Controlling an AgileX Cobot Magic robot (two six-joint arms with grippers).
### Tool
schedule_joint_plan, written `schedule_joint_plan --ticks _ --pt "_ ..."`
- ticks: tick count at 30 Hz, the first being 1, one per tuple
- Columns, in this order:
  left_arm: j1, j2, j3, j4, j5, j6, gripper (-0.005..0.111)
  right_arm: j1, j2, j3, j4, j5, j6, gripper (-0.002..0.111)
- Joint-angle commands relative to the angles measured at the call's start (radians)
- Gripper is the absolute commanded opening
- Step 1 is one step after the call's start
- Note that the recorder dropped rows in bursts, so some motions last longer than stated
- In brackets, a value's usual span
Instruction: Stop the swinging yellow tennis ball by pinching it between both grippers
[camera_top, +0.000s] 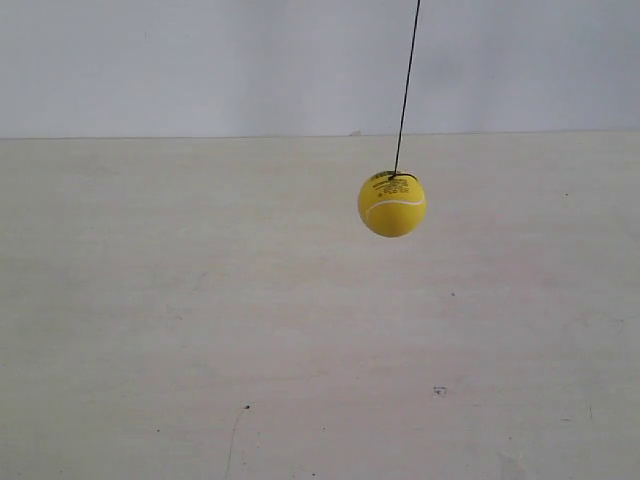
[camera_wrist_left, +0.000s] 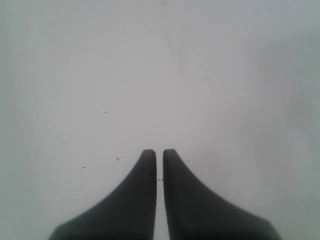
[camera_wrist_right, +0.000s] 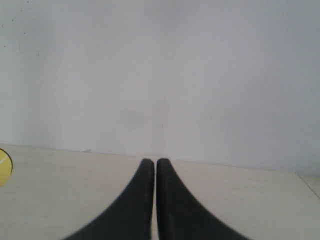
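Observation:
The yellow tennis ball (camera_top: 392, 204) hangs on a thin dark string (camera_top: 407, 85) above the pale table, right of the exterior view's middle; the string slants slightly. No arm shows in that view. My left gripper (camera_wrist_left: 159, 151) is shut, its two black claws nearly touching, with only a pale speckled surface ahead and no ball in its view. My right gripper (camera_wrist_right: 154, 161) is shut too, pointing across the table toward the white wall. A sliver of the yellow tennis ball (camera_wrist_right: 4, 167) shows at the edge of the right wrist view, far from the claws.
A pale wooden table (camera_top: 200, 330) with small dark specks runs back to a plain white wall (camera_top: 200, 60). The table's far edge meets the wall (camera_wrist_right: 225, 90) in the right wrist view.

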Motion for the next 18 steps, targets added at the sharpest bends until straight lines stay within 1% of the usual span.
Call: schedule_joint_plan --ticks 1,4,5,6,7,8,9,10,11,12,13,16,17,18 --pt "-0.004 -0.002 0.007 -0.010 0.009 -0.013 0.005 -0.003 -0.029 0.001 -0.002 0.000 -0.008 0.000" --pt "-0.004 -0.002 0.007 -0.010 0.009 -0.013 0.005 -0.003 -0.070 0.001 -0.005 0.033 -0.011 0.000" --pt "-0.004 -0.002 0.007 -0.010 0.009 -0.013 0.005 -0.003 -0.093 0.001 -0.029 0.047 -0.009 0.000" --pt "-0.004 -0.002 0.007 -0.010 0.009 -0.013 0.005 -0.003 -0.108 0.001 -0.092 0.075 0.017 0.000" --pt "-0.004 -0.002 0.007 -0.010 0.009 -0.013 0.005 -0.003 -0.108 0.001 -0.229 0.095 0.111 0.000" --pt "-0.004 -0.002 0.007 -0.010 0.009 -0.013 0.005 -0.005 -0.108 0.001 -0.466 0.102 0.352 0.000" --pt "-0.004 -0.002 0.007 -0.010 0.007 -0.013 0.005 -0.005 -0.108 0.001 -0.616 0.107 0.507 0.000" --pt "-0.004 -0.002 0.007 -0.010 0.007 -0.013 0.005 -0.005 -0.108 0.001 -0.816 0.118 0.720 0.000" --pt "-0.004 -0.002 0.007 -0.010 0.007 -0.013 0.005 -0.005 -0.108 0.001 -0.926 0.130 0.836 0.000" --pt "-0.004 -0.002 0.007 -0.010 0.007 -0.013 0.005 -0.005 -0.108 0.001 -0.983 0.143 0.909 0.000" --pt "-0.004 -0.002 0.007 -0.010 0.005 -0.013 0.005 -0.005 -0.108 0.021 -1.014 0.151 0.931 0.000" --pt "-0.004 -0.002 0.007 -0.010 0.005 -0.013 0.005 -0.007 -0.108 0.058 -0.985 0.149 0.927 0.000" --pt "-0.004 -0.002 0.007 -0.010 0.005 -0.013 0.005 -0.015 -0.108 0.058 -0.950 0.224 0.927 0.000" --pt "-0.004 -0.002 0.007 -0.010 0.005 -0.013 0.005 -0.022 -0.108 0.058 -0.947 0.245 0.927 0.000"
